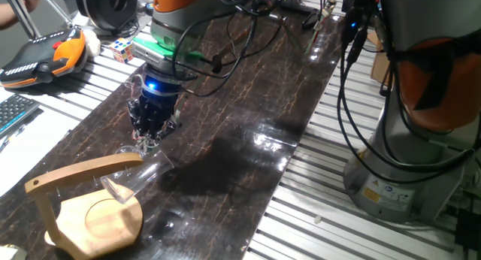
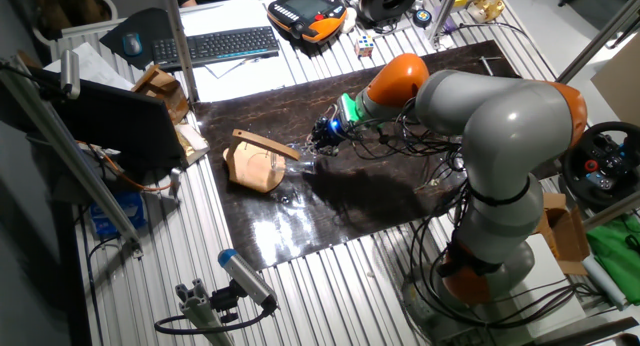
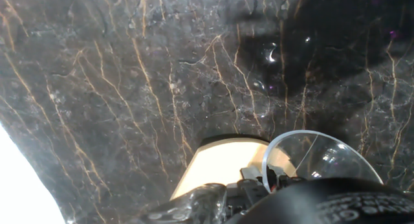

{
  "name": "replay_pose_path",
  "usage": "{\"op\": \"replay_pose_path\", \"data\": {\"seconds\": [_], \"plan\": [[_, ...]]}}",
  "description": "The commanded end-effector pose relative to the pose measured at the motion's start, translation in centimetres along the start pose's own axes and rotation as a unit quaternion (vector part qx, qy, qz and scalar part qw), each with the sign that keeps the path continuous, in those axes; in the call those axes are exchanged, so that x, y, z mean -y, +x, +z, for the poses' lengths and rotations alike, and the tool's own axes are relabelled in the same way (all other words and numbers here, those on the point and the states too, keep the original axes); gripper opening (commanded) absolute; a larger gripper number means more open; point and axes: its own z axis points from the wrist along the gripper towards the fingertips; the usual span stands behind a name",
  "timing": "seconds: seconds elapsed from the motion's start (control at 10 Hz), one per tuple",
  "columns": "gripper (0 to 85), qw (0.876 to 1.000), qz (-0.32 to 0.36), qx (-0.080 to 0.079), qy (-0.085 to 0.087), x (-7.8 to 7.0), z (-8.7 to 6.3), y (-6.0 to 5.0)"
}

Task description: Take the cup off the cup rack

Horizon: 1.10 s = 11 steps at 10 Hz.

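Your gripper [image 1: 148, 138] sits at twelve o'clock of the cup [image 1: 143, 172] (hung on the rack [image 1: 84, 207]); jaw state: shut.

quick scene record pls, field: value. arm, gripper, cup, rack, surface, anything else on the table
arm: reaching over the dark marble-pattern surface toward the rack
gripper: at the cup's rim; jaws shut
cup: clear glass, tilted, mouth facing away from the rack, not yet off
rack: light wood, rounded base with circular groove, curved top arm
hand view: cup rim and pale wood below, fingers mostly out of frame
other items: Rubik's cube, orange teach pendant, keyboard
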Motion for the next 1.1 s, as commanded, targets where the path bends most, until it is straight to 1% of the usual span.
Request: {"op": "replay_pose_path", "data": {"seconds": [0.0,0.4,0.5,0.6,0.7,0.8,0.9,1.0], "plan": [[2.0,1.000,-0.003,0.005,-0.004,-0.1,0.0,0.0],[2.0,1.000,-0.020,0.015,-0.017,-0.9,-0.5,-0.2],[2.0,0.999,-0.022,0.016,-0.023,-1.1,-0.7,-0.3],[2.0,0.999,-0.028,0.018,-0.033,-1.2,-0.8,-0.3],[2.0,0.998,-0.034,0.027,-0.043,-1.2,-0.8,-0.3],[2.0,0.998,-0.036,0.032,-0.049,-1.2,-0.8,-0.3],[2.0,0.997,-0.039,0.034,-0.054,-1.2,-0.8,-0.3],[2.0,0.997,-0.042,0.038,-0.054,-1.2,-0.8,-0.3]]}}
